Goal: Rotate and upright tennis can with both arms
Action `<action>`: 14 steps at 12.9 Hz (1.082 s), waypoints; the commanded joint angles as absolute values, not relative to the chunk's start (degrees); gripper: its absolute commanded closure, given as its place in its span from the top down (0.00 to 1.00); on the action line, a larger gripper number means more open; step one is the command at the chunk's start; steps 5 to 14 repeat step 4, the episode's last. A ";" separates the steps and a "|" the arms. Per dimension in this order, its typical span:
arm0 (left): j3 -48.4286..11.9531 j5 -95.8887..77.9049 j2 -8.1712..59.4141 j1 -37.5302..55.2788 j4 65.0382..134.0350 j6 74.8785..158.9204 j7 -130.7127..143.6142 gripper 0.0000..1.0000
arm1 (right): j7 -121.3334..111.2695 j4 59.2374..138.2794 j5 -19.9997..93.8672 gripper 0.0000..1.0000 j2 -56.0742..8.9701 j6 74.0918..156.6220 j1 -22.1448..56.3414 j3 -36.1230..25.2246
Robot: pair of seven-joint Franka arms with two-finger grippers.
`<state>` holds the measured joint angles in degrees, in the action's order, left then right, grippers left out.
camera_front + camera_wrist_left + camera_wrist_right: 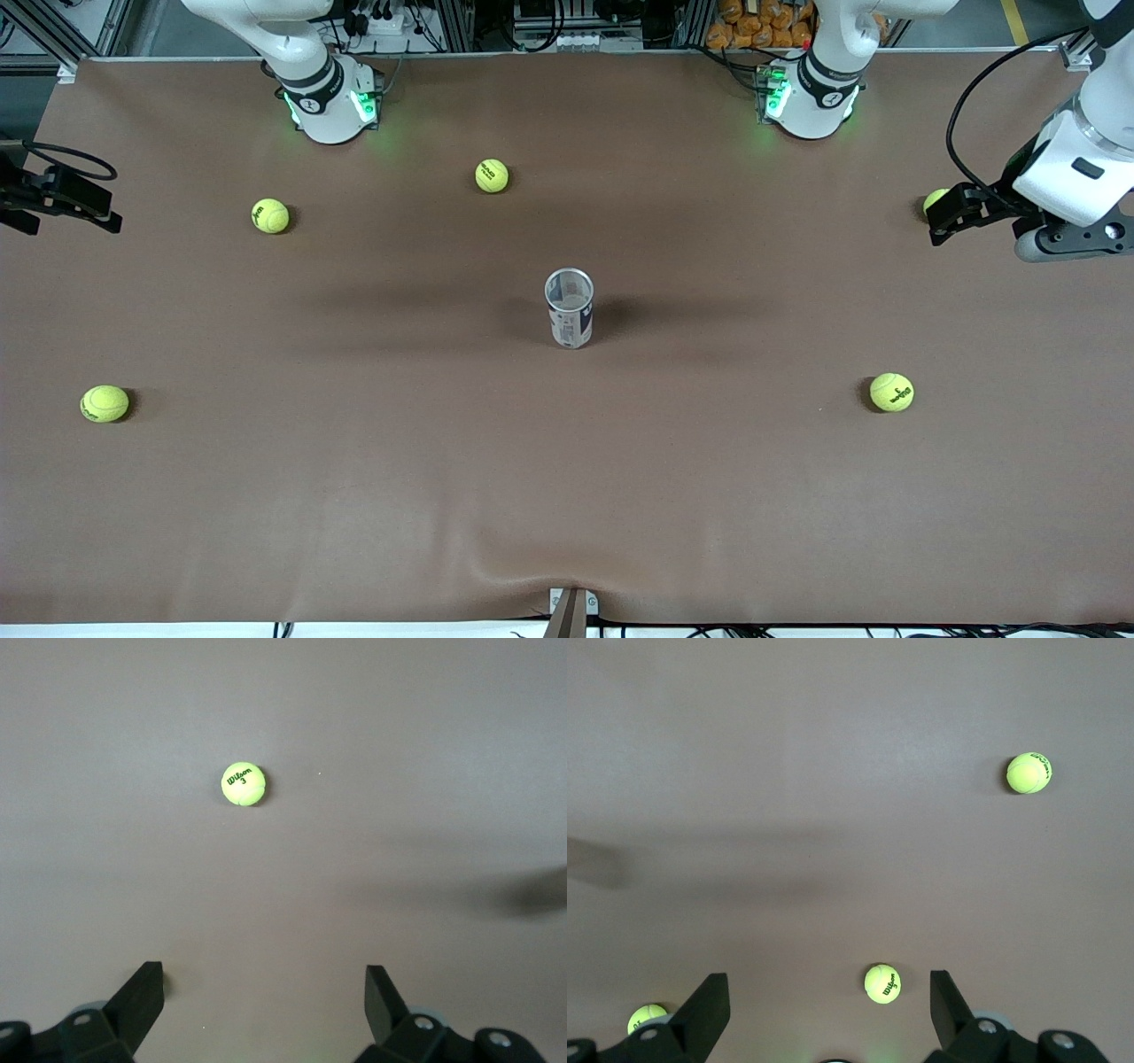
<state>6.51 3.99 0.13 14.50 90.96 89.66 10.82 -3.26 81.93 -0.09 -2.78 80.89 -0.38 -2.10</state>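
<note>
from my remote seat i read "wilson" and a 3 in dark print on the tennis ball (244,784) under the left wrist camera, and i caught "wilson" again on the ball (882,983) between the right gripper (830,1005) fingers' line of sight, though that ball lay on the brown table cover (354,496) well below them. the print on the other balls i could not read. the tennis can (569,308) stood upright at the middle of the table, open silvery rim up, clear wall above and a white and navy label lower down; the label's small print was too fine for me to make out. neither wrist view showed the can. the left gripper (941,221) hung over the left arm's end of the table, fingers spread wide with nothing between them, and it covered most of a ball (934,200) there, only a sliver showing. the right gripper sat at the right arm's end, cut off by the picture's edge in the front view, fingers equally apart and empty. both arms waited well away from the can. one ball (891,392) lay nearer the front camera toward the left arm's end, another (104,403) toward the right arm's end, and two more (270,215) (492,175) lay closer to the right arm's base (330,97).
</note>
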 commanded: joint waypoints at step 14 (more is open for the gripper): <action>-4.48 2.55 1.41 2.20 89.39 89.74 9.76 1.00 | -2.37 81.56 -0.88 1.00 -2.81 80.42 0.18 -2.37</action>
